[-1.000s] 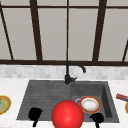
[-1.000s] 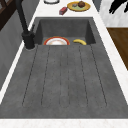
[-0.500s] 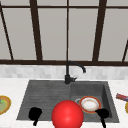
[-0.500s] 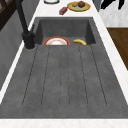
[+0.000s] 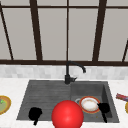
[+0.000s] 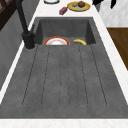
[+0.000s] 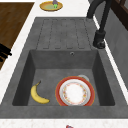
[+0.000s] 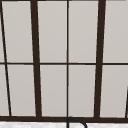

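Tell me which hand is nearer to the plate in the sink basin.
The right hand: it sits just beside the plate, at its right edge in the front view. The left hand hangs far to the plate's left, over the draining board.

There are two robot hands, the left robot hand (image 5: pixel 35 113) and the right robot hand (image 5: pixel 104 108). There is one banana (image 7: pixel 38 94), one red ball (image 5: pixel 67 114), one tap (image 5: pixel 68 72), and three plates: one in the sink (image 7: pixel 75 91), two on the desk (image 7: pixel 51 6) (image 6: pixel 78 6).
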You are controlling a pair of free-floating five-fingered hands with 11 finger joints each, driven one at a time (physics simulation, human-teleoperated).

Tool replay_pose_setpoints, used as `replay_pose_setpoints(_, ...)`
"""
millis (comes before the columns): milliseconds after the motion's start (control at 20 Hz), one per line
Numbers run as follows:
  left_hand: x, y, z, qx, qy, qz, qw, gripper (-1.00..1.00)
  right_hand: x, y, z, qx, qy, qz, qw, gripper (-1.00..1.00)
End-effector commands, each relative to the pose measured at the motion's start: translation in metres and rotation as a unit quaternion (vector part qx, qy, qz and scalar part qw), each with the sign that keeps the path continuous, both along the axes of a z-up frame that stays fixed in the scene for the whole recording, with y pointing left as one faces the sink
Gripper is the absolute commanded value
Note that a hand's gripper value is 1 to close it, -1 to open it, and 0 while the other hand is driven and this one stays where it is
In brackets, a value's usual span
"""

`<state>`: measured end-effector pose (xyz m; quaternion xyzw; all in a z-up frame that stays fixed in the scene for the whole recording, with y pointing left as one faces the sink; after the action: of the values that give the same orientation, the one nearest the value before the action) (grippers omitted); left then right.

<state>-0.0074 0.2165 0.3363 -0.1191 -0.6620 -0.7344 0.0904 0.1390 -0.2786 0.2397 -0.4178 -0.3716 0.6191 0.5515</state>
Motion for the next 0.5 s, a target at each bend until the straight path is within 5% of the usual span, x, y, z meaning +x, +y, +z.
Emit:
replay_pose_setpoints(0,0.0,0.0,0.0,0.0,0.0,0.0,1.0,0.0,0.004,0.0,0.001,0.004,-0.062,0.03,0.9976,-1.0)
replay_pose_setpoints(350,0.0,0.0,0.0,0.0,-0.001,0.0,1.0,0.0,0.012,0.0,0.007,0.01,-0.154,0.068,0.9857,-1.0)
replay_pose_setpoints(450,0.0,0.0,0.0,0.0,-0.001,0.001,1.0,0.0,0.021,0.004,0.01,0.011,-0.148,0.076,0.9859,-1.0)
